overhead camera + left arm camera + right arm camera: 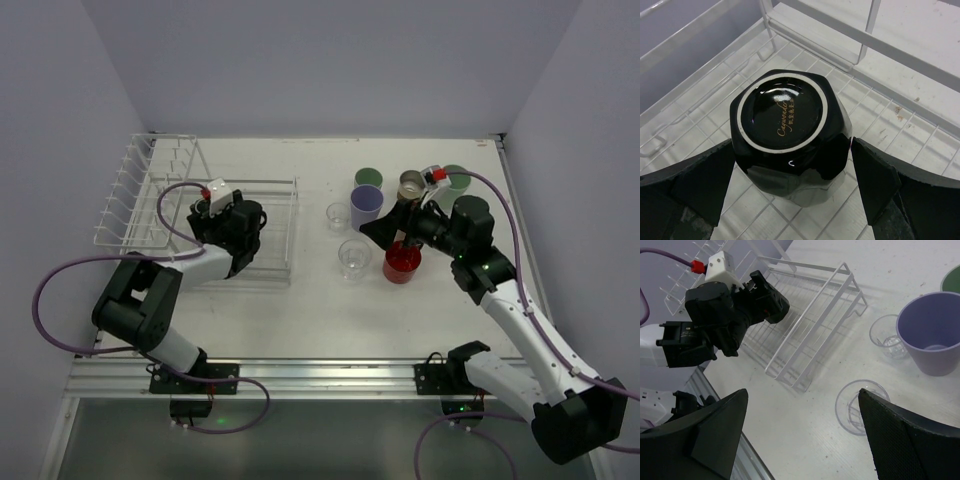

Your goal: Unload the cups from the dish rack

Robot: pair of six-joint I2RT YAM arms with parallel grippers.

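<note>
Sitting upside down on dish rack (pixel 705 100), right between tips of left gripper (pixel 792 150): black cup (pixel 782 112). Cannot tell if squeezed yet. Right gripper (pixel 802 395) spread wide, far off.

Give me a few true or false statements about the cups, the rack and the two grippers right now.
1. The black cup sits upside down in the dish rack. True.
2. The right gripper holds the lavender cup. False: its jaws are open and empty, and the lavender cup stands on the table.
3. The left gripper straddles the black cup. True.
4. The red cup is inside the dish rack. False: it stands on the table, by the right gripper.
</note>
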